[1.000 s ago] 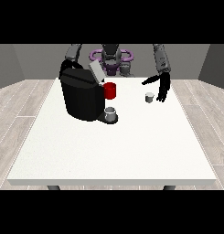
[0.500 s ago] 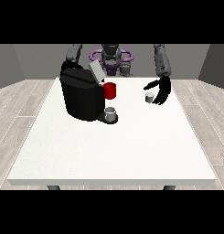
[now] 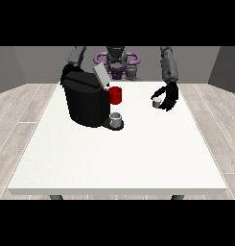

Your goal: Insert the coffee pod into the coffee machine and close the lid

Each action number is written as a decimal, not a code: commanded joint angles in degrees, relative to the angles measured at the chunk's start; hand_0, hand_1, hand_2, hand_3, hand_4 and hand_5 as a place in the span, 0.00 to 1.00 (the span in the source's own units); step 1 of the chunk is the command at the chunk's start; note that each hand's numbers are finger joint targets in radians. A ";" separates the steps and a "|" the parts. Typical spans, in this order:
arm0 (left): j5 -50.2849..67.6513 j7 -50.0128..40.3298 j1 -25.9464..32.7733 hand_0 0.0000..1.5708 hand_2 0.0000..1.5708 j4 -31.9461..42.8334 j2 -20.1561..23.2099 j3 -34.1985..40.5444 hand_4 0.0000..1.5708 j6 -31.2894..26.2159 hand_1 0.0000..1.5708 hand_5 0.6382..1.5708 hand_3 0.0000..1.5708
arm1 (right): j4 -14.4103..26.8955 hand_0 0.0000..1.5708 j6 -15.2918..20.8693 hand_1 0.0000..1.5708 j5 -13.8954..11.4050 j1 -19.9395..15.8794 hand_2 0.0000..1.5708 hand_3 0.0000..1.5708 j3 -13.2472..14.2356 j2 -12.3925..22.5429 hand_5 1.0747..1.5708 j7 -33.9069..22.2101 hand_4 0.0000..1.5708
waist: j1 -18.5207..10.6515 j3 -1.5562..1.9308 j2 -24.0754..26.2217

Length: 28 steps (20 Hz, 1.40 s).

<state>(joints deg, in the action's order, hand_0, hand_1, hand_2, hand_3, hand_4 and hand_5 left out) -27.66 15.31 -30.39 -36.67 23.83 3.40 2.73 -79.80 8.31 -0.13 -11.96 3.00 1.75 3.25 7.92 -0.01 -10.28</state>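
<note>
Coffee pod (image 3: pixel 157 101), right of centre on the table (image 3: pixel 119 158), is enclosed by the curled hand at the view's right (image 3: pixel 169 96); grasp step judged underway, transfer to the open-lidded coffee machine (image 3: pixel 86 98) required next.

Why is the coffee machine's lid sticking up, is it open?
Yes, open. The grey lid tilts up off the black coffee machine, not lying flat on top.
</note>
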 commanded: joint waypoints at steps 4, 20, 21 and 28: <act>-4.16 2.06 -1.27 0.59 0.66 3.47 -1.18 -0.69 0.23 5.61 0.59 1.00 0.53 | 0.39 0.00 -1.04 0.00 1.53 1.16 0.00 0.00 -0.49 -0.42 1.00 1.23 0.33 | 0.59 0.00 0.15; -4.95 8.06 -8.79 0.89 0.91 2.40 3.60 -0.22 0.38 -3.99 0.89 1.00 0.87 | 5.50 0.00 -0.26 0.00 1.93 0.39 0.00 0.00 1.22 -0.23 1.00 2.43 0.31 | -1.13 0.02 2.61; -7.08 3.38 -9.13 0.88 0.90 -0.25 -2.40 -3.45 0.37 -2.21 0.88 1.00 0.86 | 9.60 0.00 0.57 0.00 1.90 -0.96 0.00 0.00 2.90 0.17 1.00 3.77 0.31 | -2.56 0.05 4.32; -6.31 4.98 -14.39 0.79 0.84 -2.04 2.46 -2.24 0.36 -10.41 0.79 1.00 0.82 | 9.14 0.00 0.17 0.00 1.98 -2.60 0.00 0.00 1.79 -0.22 1.00 2.47 0.31 | -1.62 0.02 4.78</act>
<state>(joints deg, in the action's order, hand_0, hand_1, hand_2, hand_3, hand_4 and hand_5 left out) -34.10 18.54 -43.10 -37.11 24.75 1.18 -3.91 -71.85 8.28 1.59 -13.79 4.45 1.77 4.85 6.81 0.02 -5.52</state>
